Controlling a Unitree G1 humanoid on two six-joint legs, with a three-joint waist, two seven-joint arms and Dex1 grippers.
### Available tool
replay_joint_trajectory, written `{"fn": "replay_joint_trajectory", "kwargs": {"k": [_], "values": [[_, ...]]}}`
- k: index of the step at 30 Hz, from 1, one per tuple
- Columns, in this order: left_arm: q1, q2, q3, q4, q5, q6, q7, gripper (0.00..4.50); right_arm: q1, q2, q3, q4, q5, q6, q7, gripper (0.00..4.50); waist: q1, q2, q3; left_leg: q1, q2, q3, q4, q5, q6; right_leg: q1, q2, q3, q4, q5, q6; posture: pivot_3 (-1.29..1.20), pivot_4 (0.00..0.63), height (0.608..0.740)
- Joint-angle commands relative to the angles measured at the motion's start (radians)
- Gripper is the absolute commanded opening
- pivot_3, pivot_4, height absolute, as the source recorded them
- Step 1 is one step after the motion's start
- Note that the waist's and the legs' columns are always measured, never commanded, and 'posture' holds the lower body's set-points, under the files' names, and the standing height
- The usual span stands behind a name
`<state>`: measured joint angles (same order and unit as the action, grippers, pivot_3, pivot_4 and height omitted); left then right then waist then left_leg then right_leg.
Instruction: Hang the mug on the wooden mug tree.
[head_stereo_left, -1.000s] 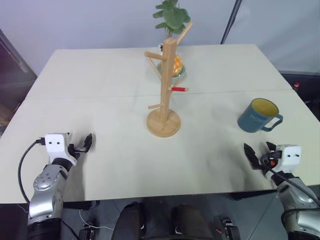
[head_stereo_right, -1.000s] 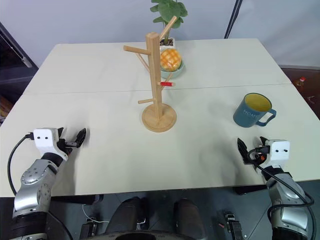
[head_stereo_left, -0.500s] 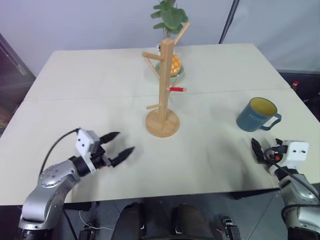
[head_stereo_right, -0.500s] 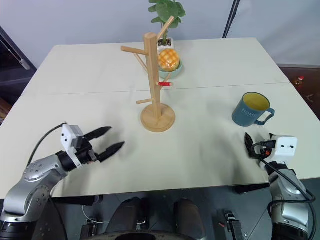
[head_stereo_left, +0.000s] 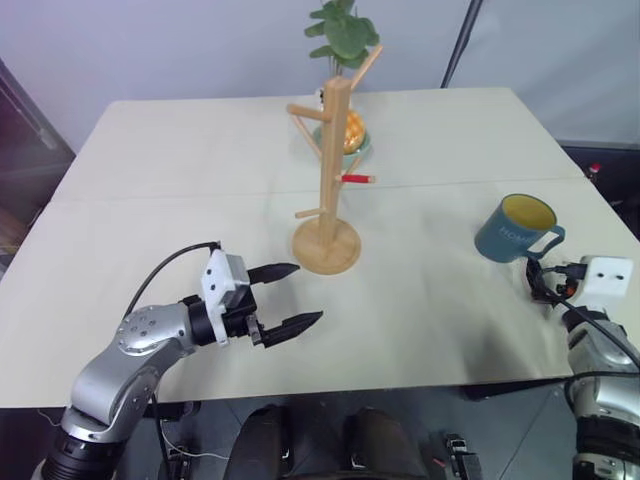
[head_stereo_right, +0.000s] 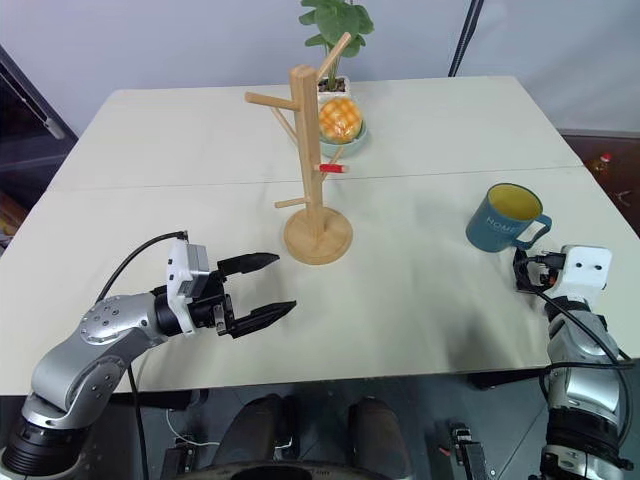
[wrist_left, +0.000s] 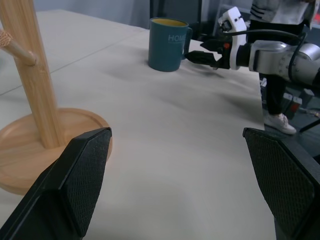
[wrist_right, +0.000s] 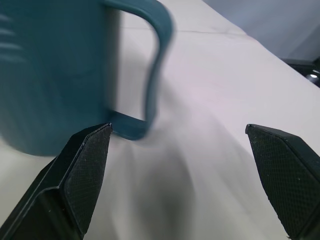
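Dusty-blue mug (head_stereo_left: 514, 230) stands upright near the right edge of the pale table (head_stereo_left: 200, 180), yellow inside, pale lettering on its side, loop handle turned toward the table's right edge. We see it well apart from the wooden mug tree (head_stereo_left: 332, 180), which stands at mid-table on its round disc base, pegs angled out from the post, one of them red-tipped. No peg carries anything.

Right pincer (head_stereo_left: 537, 282) sits just on the near side of the mug, by the handle, held level and aimed at it. In its wrist view the two black fingers (wrist_right: 80, 175) stand wide apart, nothing between them, with the mug's handle (wrist_right: 157, 65) close ahead; we cannot tell whether a fingertip touches the handle.

Left pincer (head_stereo_left: 282, 298) hangs over the near-left part of the table, pointing toward the right and slightly away from us. Its fingers (head_stereo_right: 262, 316) are spread and empty. From its wrist view we note the tree's base close by one fingertip, apart from it, and the mug and the right pincer farther off across the table.

Behind the tree we see a green potted plant (head_stereo_left: 343, 32) and a small bowl holding something orange-yellow (head_stereo_right: 339, 118), both near the far edge.
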<state>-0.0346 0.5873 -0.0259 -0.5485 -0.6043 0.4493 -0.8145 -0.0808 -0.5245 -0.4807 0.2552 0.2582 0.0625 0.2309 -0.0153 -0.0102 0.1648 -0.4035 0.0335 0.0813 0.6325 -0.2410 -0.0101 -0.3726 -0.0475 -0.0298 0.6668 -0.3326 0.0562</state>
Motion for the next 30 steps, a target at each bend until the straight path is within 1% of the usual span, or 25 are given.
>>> {"fn": "replay_joint_trajectory", "kwargs": {"k": [1, 7, 20, 21, 23, 25, 26, 27, 30], "values": [[0.003, -0.003, -0.005, -0.024, 0.017, -0.029, -0.002, 4.50, -0.010, -0.020, -0.028, 0.005, -0.001, -0.038, -0.001, 4.44, 0.000, 0.000, 0.000, 0.000, 0.000, 0.000, 0.000, 0.000, 0.000, 0.000, 0.000, 0.000, 0.000, 0.000, 0.000, 0.00, 0.150, 0.739], [0.001, -0.010, -0.011, -0.025, 0.027, -0.034, -0.008, 4.50, -0.034, -0.033, -0.026, 0.054, -0.005, -0.060, 0.001, 4.44, 0.000, 0.000, 0.000, 0.000, 0.000, 0.000, 0.000, 0.000, 0.000, 0.000, 0.000, 0.000, 0.000, 0.000, 0.000, 0.00, 0.150, 0.739], [-0.008, -0.023, -0.016, -0.010, 0.037, -0.052, -0.021, 4.50, -0.209, -0.076, 0.019, 0.318, -0.048, -0.154, 0.043, 4.44, 0.000, 0.000, 0.000, 0.000, 0.000, 0.000, 0.000, 0.000, 0.000, 0.000, 0.000, 0.000, 0.000, 0.000, 0.000, 0.00, 0.150, 0.739], [-0.006, -0.023, -0.016, -0.011, 0.038, -0.055, -0.020, 4.50, -0.218, -0.079, 0.021, 0.335, -0.048, -0.163, 0.051, 4.21, 0.000, 0.000, 0.000, 0.000, 0.000, 0.000, 0.000, 0.000, 0.000, 0.000, 0.001, 0.000, 0.000, 0.000, 0.000, 0.00, 0.150, 0.739], [0.004, -0.023, -0.015, -0.014, 0.040, -0.060, -0.018, 4.50, -0.234, -0.081, 0.025, 0.362, -0.037, -0.179, 0.085, 3.57, 0.000, 0.000, 0.000, 0.000, 0.000, 0.000, 0.000, 0.000, 0.000, 0.000, 0.001, 0.000, 0.000, 0.000, 0.000, 0.00, 0.150, 0.739], [0.011, -0.023, -0.014, -0.016, 0.042, -0.065, -0.016, 4.50, -0.244, -0.083, 0.026, 0.378, -0.029, -0.190, 0.110, 2.47, 0.000, 0.000, 0.000, 0.000, 0.000, 0.000, 0.000, 0.000, 0.000, 0.000, 0.001, 0.000, 0.000, 0.000, 0.000, 0.00, 0.150, 0.739], [0.013, -0.023, -0.014, -0.016, 0.044, -0.067, -0.015, 4.50, -0.248, -0.082, 0.026, 0.381, -0.024, -0.192, 0.121, 2.06, 0.000, 0.000, 0.000, 0.000, 0.000, 0.000, 0.000, 0.000, 0.000, 0.000, 0.000, 0.000, 0.000, 0.000, 0.000, 0.00, 0.150, 0.739], [0.016, -0.023, -0.013, -0.016, 0.045, -0.069, -0.015, 4.50, -0.248, -0.081, 0.026, 0.380, -0.020, -0.194, 0.131, 1.46, 0.000, 0.000, 0.000, 0.000, 0.000, 0.000, 0.000, 0.000, 0.000, 0.000, 0.000, 0.000, 0.000, 0.000, 0.000, 0.00, 0.150, 0.739], [0.021, -0.024, -0.011, -0.015, 0.048, -0.073, -0.013, 4.50, -0.237, -0.070, 0.025, 0.350, -0.002, -0.194, 0.167, 0.02, 0.000, 0.000, 0.000, 0.000, 0.000, 0.000, 0.000, 0.000, 0.000, 0.000, 0.000, 0.000, 0.000, 0.000, 0.000, 0.00, 0.150, 0.739]]}}
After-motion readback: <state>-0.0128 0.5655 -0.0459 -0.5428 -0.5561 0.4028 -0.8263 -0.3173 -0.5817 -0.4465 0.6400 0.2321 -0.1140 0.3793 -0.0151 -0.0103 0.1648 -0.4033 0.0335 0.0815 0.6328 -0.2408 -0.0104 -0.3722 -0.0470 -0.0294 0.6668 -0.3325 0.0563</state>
